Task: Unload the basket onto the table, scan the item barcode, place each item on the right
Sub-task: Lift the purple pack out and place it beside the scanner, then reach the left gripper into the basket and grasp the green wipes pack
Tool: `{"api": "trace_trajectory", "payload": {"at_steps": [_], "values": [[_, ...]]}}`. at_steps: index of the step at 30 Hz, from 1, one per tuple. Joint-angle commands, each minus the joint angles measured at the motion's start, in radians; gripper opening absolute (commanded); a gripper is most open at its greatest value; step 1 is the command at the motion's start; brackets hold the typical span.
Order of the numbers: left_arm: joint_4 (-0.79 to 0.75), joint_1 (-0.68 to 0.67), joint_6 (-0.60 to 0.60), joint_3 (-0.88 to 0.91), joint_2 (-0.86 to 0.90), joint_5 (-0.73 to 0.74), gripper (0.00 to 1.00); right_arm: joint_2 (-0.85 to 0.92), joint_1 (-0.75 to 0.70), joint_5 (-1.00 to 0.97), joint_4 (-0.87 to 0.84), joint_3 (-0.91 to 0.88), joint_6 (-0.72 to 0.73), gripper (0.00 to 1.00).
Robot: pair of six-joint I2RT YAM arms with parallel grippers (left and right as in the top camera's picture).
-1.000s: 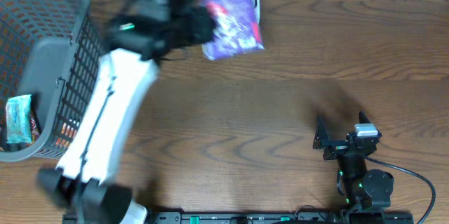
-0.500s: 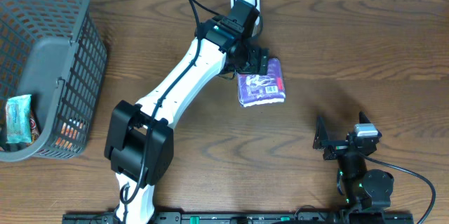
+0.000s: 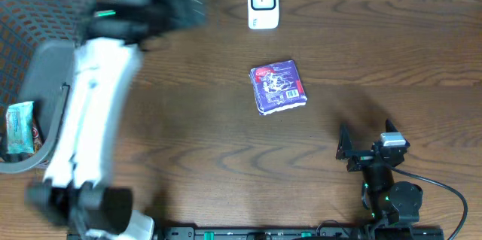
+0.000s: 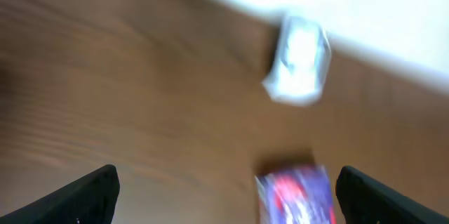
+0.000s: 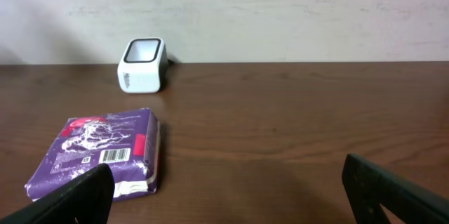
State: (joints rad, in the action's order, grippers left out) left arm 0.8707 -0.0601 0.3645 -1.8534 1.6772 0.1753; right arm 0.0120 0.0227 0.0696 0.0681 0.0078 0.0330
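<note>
The item, a purple packet (image 3: 279, 87), lies flat on the wooden table, apart from both grippers. Its barcode (image 5: 112, 156) faces up in the right wrist view, where the packet (image 5: 98, 155) sits at the lower left. The white scanner (image 3: 263, 3) stands at the table's far edge, beyond the packet. My left gripper (image 3: 184, 10) is a blur at the upper left, open and holding nothing; in its wrist view the left gripper (image 4: 224, 203) looks at the blurred packet (image 4: 295, 192) and scanner (image 4: 298, 59). My right gripper (image 3: 367, 131) rests open near the front right.
A grey mesh basket (image 3: 83, 59) stands at the left edge, with a light green packet (image 3: 19, 127) inside. The left arm (image 3: 90, 120) stretches along the basket's right side. A pale wall (image 5: 280, 13) rises behind the table.
The left gripper opened and let go of the purple packet, which now lies on the table. The left arm swung left toward the basket. The right arm has not moved.
</note>
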Motion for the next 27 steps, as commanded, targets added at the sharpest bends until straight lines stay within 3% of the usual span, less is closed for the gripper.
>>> {"api": "trace_trajectory", "payload": {"at_steps": [1, 7, 12, 15, 21, 27], "values": [[0.014, 0.216, -0.003, -0.016, -0.069, -0.082, 0.98, -0.005, -0.004, -0.008, 0.003, -0.002, -0.004, 0.99], [0.105, 0.568, 0.063, -0.015, -0.060, -0.083, 0.98, -0.005, -0.004, -0.008, 0.003, -0.002, -0.004, 0.99], [0.151, 0.725, 0.066, 0.029, 0.006, -0.084, 0.97, -0.005, -0.004, -0.008, 0.003, -0.002, -0.004, 0.99], [0.151, 0.753, 0.027, 0.070, 0.059, -0.124, 0.96, -0.005, -0.004, -0.008, 0.003, -0.002, -0.004, 0.99], [0.126, 0.735, -0.067, 0.185, 0.140, -0.385, 0.93, -0.005, -0.004, -0.008, 0.003, -0.002, -0.004, 0.99], [-0.021, 0.732, -0.209, 0.311, 0.148, -0.409, 0.93, -0.005, -0.004, -0.008, 0.003, -0.002, -0.004, 0.99]]}}
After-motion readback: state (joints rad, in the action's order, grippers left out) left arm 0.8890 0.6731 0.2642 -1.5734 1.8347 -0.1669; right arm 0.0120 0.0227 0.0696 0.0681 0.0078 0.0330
